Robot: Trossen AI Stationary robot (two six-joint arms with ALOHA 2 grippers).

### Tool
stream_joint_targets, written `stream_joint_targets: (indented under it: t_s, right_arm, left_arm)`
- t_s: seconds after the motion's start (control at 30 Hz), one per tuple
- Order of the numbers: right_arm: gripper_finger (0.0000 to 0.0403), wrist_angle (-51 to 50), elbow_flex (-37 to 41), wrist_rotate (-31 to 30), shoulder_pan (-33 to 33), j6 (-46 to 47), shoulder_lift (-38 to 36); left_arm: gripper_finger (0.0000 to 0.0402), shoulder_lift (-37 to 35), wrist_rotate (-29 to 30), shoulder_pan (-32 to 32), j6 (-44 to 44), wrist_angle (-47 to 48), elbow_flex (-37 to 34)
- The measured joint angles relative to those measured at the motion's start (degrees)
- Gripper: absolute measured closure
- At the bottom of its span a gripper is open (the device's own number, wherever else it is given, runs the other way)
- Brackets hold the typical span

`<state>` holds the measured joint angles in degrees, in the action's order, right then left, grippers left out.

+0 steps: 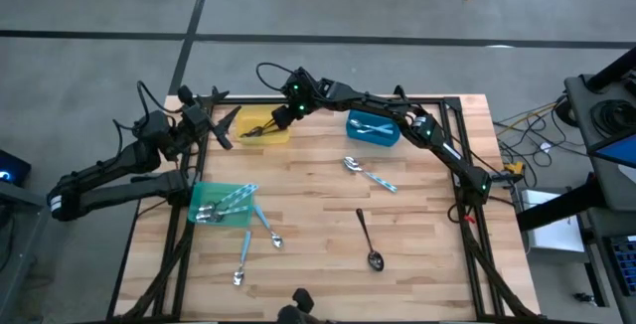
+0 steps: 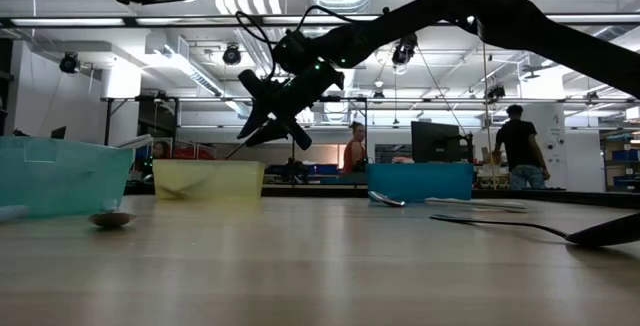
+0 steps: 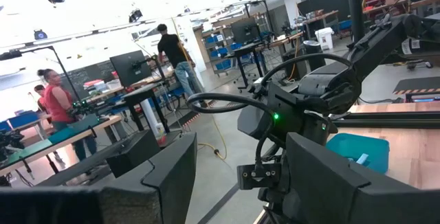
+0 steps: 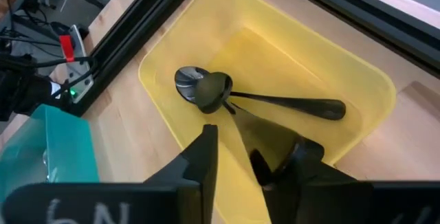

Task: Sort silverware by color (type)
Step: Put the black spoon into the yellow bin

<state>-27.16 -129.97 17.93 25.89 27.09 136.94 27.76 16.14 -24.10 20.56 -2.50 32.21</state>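
Right wrist view: my right end effector [image 4: 251,159], released, hovers over the yellow bin [image 4: 357,80]; its black spoons [image 4: 227,93] could get snagged.

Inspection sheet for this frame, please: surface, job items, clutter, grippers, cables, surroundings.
Surface: wooden table.
Job's things: dark spoons in yellow bin; utensils in green bin and blue bin; black spoon and blue-handled ones loose.
Clutter: nothing seen.
Grippers: right gripper open above yellow bin; left gripper open at the table's far left edge.
Cables: bundle on the floor.
Surroundings: workshop, people behind.
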Motion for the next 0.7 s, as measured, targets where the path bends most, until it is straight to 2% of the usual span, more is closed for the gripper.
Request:
stream_joint_targets:
  t_s: [0.57,0.7]
  right_arm:
    - [0.0234,-0.02,0.02,-0.23,0.9,-0.1,0.0]
    - [0.0219,-0.02,0.02,-2.71,0.88,-0.88,0.0]
  left_arm:
    - [0.0198,0.0,0.0,-0.01,0.0,0.0,0.0]
    - [0.0198,0.0,-0.02,-0.01,0.0,0.0,0.0]
